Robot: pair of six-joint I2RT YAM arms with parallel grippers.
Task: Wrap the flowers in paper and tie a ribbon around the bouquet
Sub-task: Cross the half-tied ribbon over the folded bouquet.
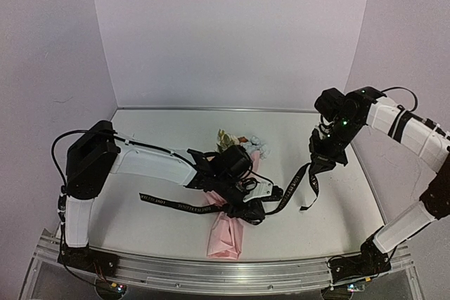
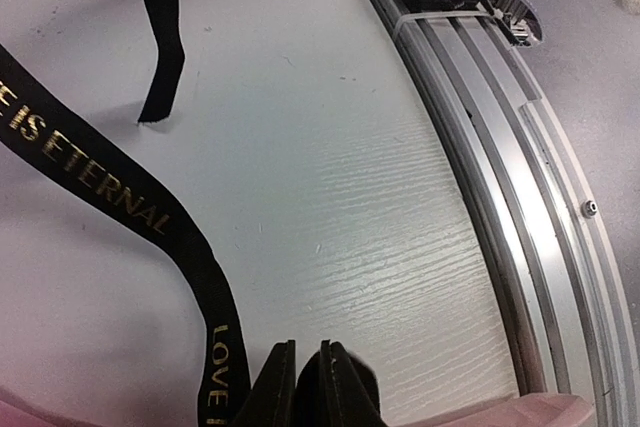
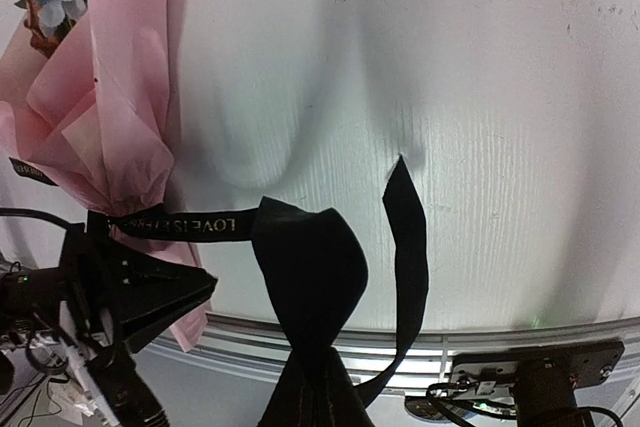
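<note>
The left gripper, jaws nearly together and its hold unclear, sits low at the bouquet lying between the arms, likely steadying it; the right gripper, clamped on the ribbon, holds it raised for tying

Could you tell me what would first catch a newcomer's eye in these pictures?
The bouquet, a pink cone with blooms at its far end, lies centrally under the left gripper. The ribbon, black with gold lettering, runs across it and up rightward into the shut right gripper.
</note>
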